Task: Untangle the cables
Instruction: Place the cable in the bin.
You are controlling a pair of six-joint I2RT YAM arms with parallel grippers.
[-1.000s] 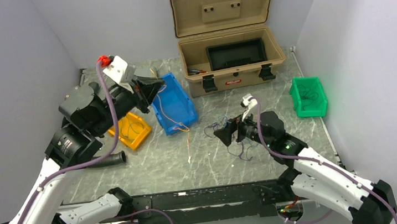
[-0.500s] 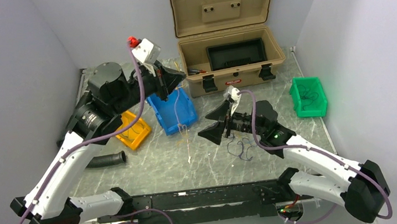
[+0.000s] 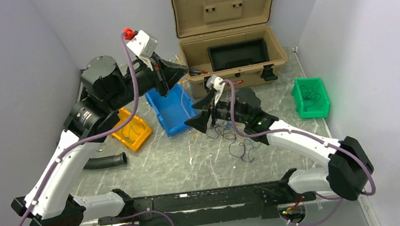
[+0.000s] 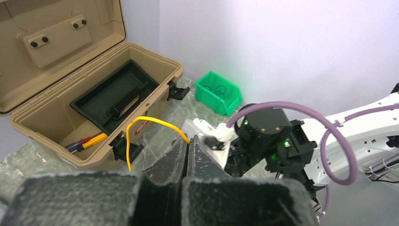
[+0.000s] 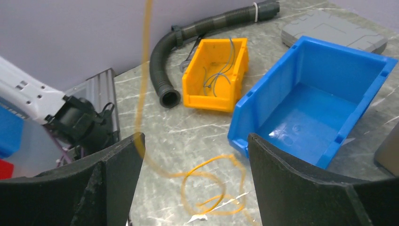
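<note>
My left gripper (image 3: pixel 181 71) is raised over the blue bin (image 3: pixel 170 109) and shut on a thin yellow wire (image 4: pixel 141 121), which loops out of its closed tips (image 4: pixel 189 141). The wire hangs down and shows blurred in the right wrist view (image 5: pixel 141 94), ending in a coil on the table (image 5: pixel 214 183). My right gripper (image 3: pixel 196 122) is open and empty, its jaws (image 5: pixel 195 136) spread either side of that hanging wire and coil. A tangle of thin dark blue and purple cables (image 3: pixel 237 140) lies on the table under the right arm.
An open tan toolbox (image 3: pixel 231 59) stands at the back. An orange bin (image 3: pixel 132 132) with a few wires and a black corrugated hose (image 3: pixel 104 161) lie at the left. A green bin (image 3: pixel 310 97) with wires sits at the right.
My left gripper rose and swung right toward the toolbox with the yellow wire in it. My right arm reached left toward the blue bin, off the tangle.
</note>
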